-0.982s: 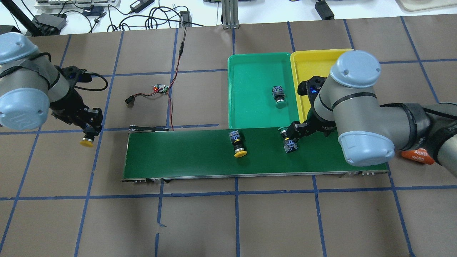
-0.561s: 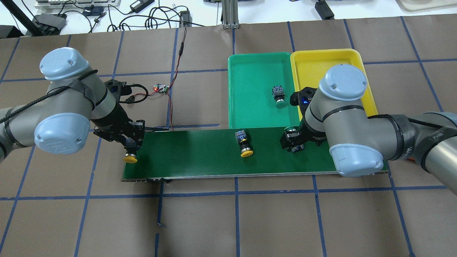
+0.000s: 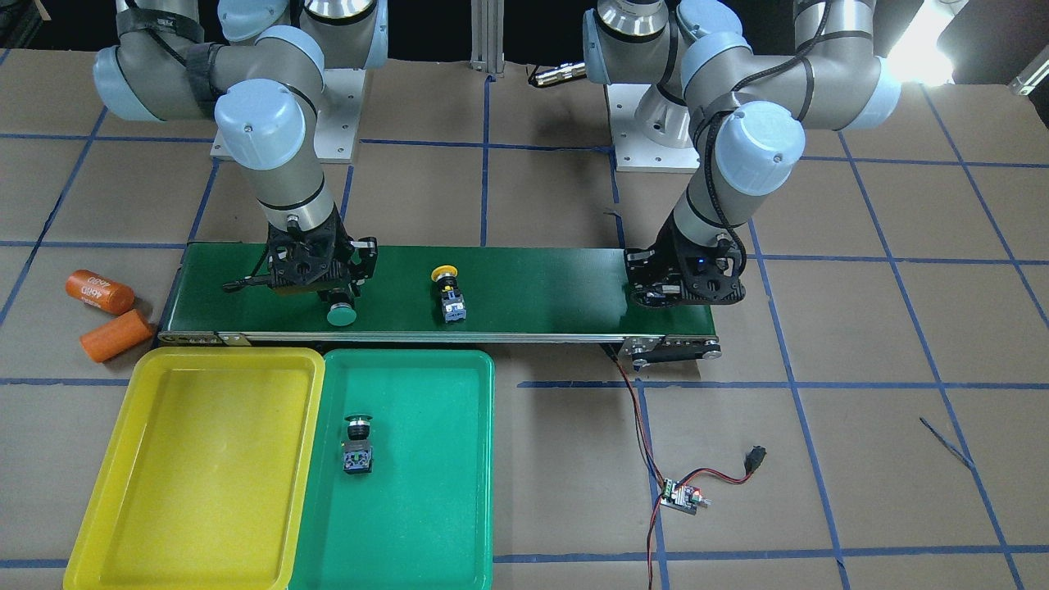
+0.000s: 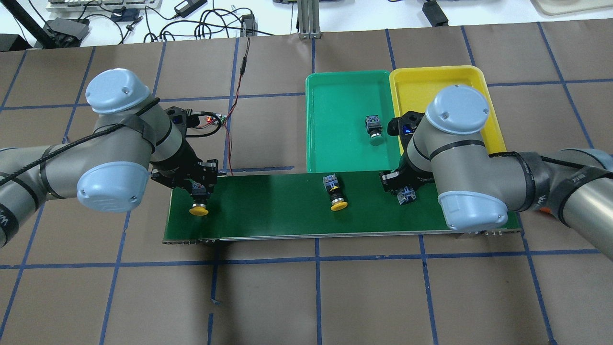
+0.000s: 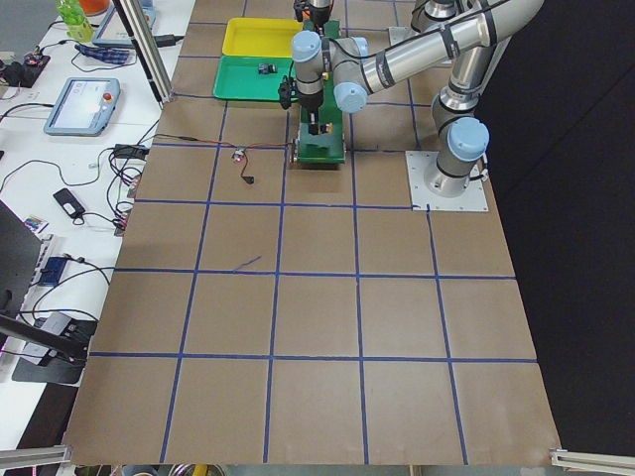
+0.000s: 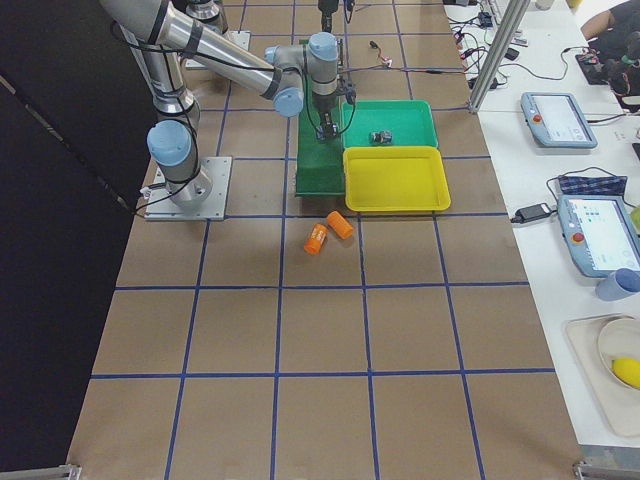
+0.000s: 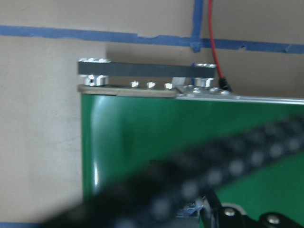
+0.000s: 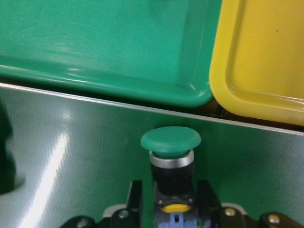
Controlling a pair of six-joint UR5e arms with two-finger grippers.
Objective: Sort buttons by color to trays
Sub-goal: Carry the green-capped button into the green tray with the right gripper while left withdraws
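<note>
Black right gripper [image 8: 170, 197], closing on a green-capped push-button switch [image 8: 171, 142], hangs over the dark-green conveyor belt's [image 4: 268, 211] tray-side edge. Left gripper [image 4: 198, 189] pinches a yellow-capped switch [image 4: 198, 209] at the belt's far end; another yellow switch [image 4: 336, 194] lies mid-belt. Beside the belt, one green switch [image 4: 374, 128] sits in the green plastic tray [image 4: 335, 96]; the yellow plastic tray [image 4: 416, 86] is empty. One sorted, three left; the raised rim needs clearing.

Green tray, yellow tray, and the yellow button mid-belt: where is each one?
green tray [image 4: 335, 110], overhead exterior view, on its bare floor.
yellow tray [image 4: 414, 88], overhead exterior view, on its bare floor.
yellow button mid-belt [image 4: 339, 206], overhead exterior view, on its yellow cap.
</note>
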